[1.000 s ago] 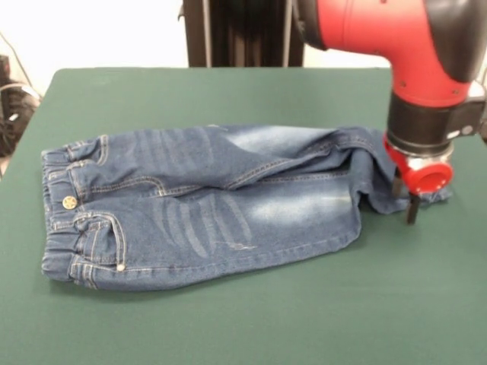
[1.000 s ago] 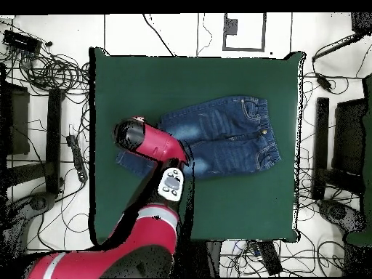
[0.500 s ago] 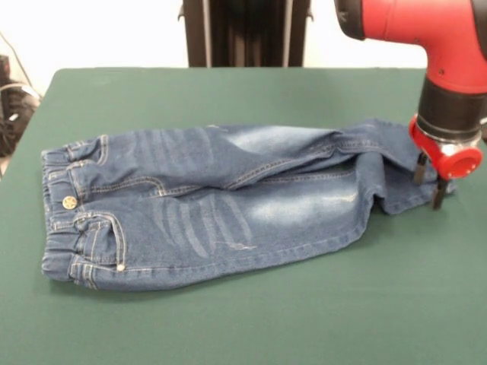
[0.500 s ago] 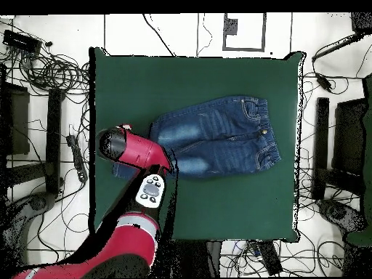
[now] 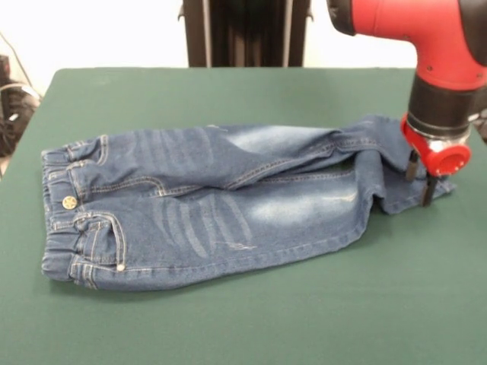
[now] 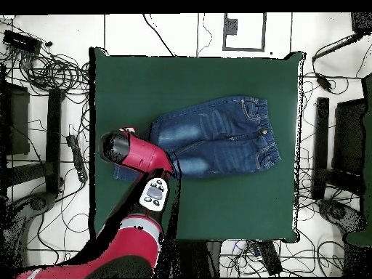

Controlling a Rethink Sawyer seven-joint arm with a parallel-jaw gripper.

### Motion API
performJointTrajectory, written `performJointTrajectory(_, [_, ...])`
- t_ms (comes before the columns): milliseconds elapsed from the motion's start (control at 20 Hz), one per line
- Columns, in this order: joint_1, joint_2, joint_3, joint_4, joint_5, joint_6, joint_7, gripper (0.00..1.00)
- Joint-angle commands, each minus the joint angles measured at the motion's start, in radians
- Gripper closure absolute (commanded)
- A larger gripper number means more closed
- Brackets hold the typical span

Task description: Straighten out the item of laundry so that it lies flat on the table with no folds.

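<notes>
Jeans (image 5: 205,205): blue denim, faded patches, lying on my green tabletop (image 5: 251,319), one leg end folded. My tool (image 5: 420,181): fingers apart, at that leg end.

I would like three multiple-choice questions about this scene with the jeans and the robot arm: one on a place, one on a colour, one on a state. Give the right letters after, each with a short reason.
1. In the front view, where is the gripper?
A. over the waistband
B. at the leg end of the jeans
C. off the table

2. What colour is the table?
A. dark green
B. white
C. brown

3. How do the jeans lie?
A. hanging from the table's edge
B. rolled into a ball
C. spread out, but with one leg end folded under the other

Answers:
1. B, the two dark fingertips hang at the hem on the picture's right, far from the waistband.
2. A, the whole top shows dark green.
3. C, the far leg crosses over and its end bends down near the gripper.
</notes>
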Motion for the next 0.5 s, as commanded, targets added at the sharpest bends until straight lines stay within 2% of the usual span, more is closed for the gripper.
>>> performJointTrajectory(50, [-0.017,0.047,0.138,0.139,0.046,-0.036,0.168,0.00])
performJointTrajectory(500, [-0.015,0.008,0.166,0.191,0.055,-0.053,0.178,0.00])
